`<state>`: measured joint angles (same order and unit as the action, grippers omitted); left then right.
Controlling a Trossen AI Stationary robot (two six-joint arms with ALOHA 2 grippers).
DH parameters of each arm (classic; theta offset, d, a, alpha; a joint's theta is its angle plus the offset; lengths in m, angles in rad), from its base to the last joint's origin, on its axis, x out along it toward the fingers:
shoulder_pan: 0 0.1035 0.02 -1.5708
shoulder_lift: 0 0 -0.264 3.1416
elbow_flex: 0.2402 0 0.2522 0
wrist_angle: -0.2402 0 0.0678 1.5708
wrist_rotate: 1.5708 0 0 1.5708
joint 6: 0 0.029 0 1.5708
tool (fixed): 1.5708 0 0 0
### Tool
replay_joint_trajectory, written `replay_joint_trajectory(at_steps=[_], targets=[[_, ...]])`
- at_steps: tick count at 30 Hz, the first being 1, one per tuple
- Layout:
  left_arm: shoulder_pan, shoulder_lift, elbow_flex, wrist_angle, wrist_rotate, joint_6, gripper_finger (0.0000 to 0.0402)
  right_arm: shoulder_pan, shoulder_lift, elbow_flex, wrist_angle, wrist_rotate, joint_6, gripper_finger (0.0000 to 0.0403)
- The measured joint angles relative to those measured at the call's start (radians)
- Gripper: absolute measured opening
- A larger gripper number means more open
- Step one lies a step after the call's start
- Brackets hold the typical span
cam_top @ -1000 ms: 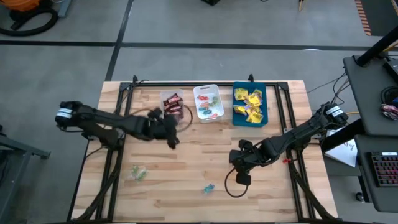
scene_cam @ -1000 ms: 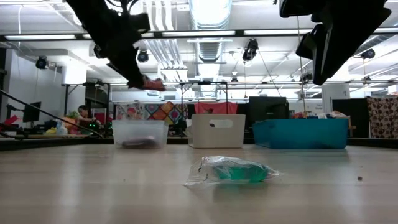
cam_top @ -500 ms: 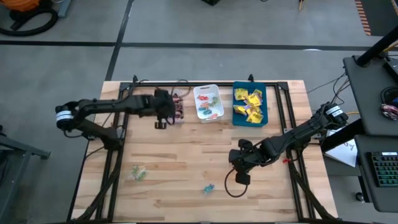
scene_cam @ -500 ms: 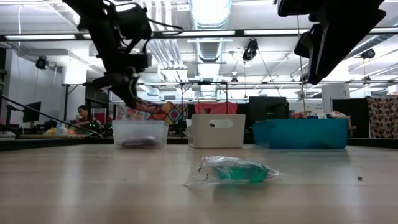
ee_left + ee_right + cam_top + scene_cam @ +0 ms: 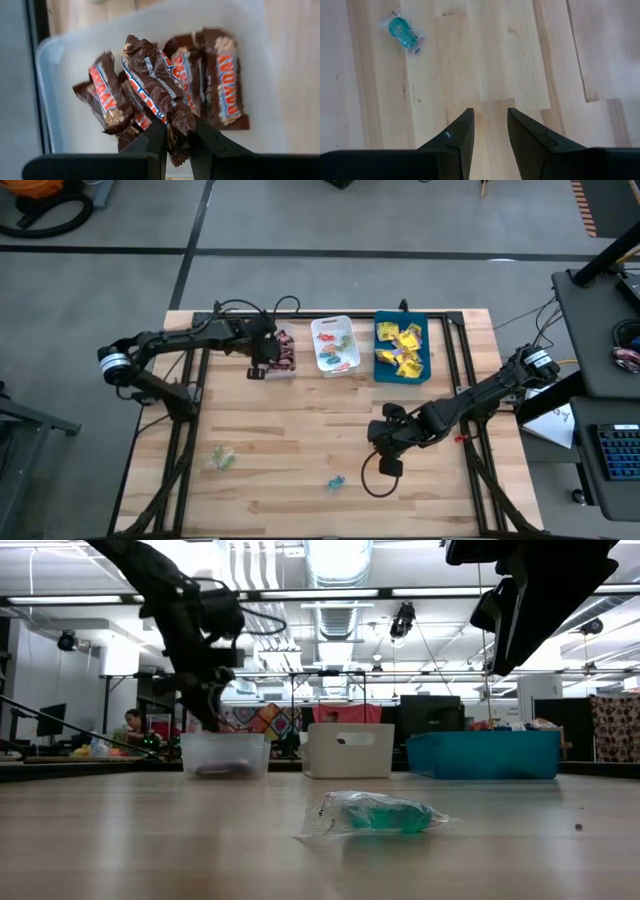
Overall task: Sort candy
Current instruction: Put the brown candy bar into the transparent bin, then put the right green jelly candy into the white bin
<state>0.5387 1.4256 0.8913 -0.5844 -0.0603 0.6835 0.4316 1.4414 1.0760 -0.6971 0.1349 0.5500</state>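
Observation:
My left gripper (image 5: 264,358) hangs over the clear tray (image 5: 281,366) at the table's far side, shut on a dark red-brown mini bar (image 5: 153,79). Several more such bars (image 5: 224,75) lie on that tray's floor. In the low view the left gripper (image 5: 214,716) points down just above the clear tray (image 5: 225,753). A teal wrapped sweet (image 5: 334,482) lies flat on the wood near the near edge, and a green one (image 5: 222,458) lies to its left. My right gripper (image 5: 384,444) waits open above the table, with the teal sweet (image 5: 404,33) ahead of it. My left gripper pinches one mini bar by the crimped end of its wrapper (image 5: 179,131) between its two fingers (image 5: 156,136), coming from above and pointing down. The bar is lifted clear and sticks out beyond the fingertips over the other bars in the clear tray.
A white tray (image 5: 335,345) with small coloured sweets and a blue tray (image 5: 380,366) with yellow packets stand right of the clear tray along the far edge. A black cable loop (image 5: 372,480) hangs under the right arm. Bare wood lies in the middle of the table (image 5: 300,420).
My left gripper has carried the mini bar from the table's middle toward the far edge, swung over the clear tray and come down close above it, still shut on the bar.

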Motion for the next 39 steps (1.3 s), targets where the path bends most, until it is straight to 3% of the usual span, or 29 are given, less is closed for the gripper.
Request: replay_joint_trajectory(at_steps=[10,18,23,28,34,39], targets=[[0.022,0.095,0.000,0.031,-0.061,-0.013,0.0044,0.000,0.000,0.000,0.000,0.000,-0.003,0.0109],[0.018,0.096,0.000,0.061,-0.175,-0.025,0.0110,0.000,0.000,0.000,0.000,0.008,-0.005,0.0109],[0.014,0.096,0.000,0.057,-0.188,-0.063,0.0158,0.000,0.000,0.000,0.000,0.024,-0.004,0.0109],[0.010,0.095,0.051,-0.031,-0.192,-0.181,0.0190,0.000,0.000,0.000,0.000,0.025,-0.005,0.0109],[0.007,0.094,0.170,-0.255,-0.192,-0.309,0.0202,0.000,0.000,0.000,0.000,0.026,-0.012,0.0109],[-0.002,0.093,0.276,-0.356,-0.193,-0.595,0.0200,0.000,0.000,0.000,0.000,0.026,-0.012,0.0109]])
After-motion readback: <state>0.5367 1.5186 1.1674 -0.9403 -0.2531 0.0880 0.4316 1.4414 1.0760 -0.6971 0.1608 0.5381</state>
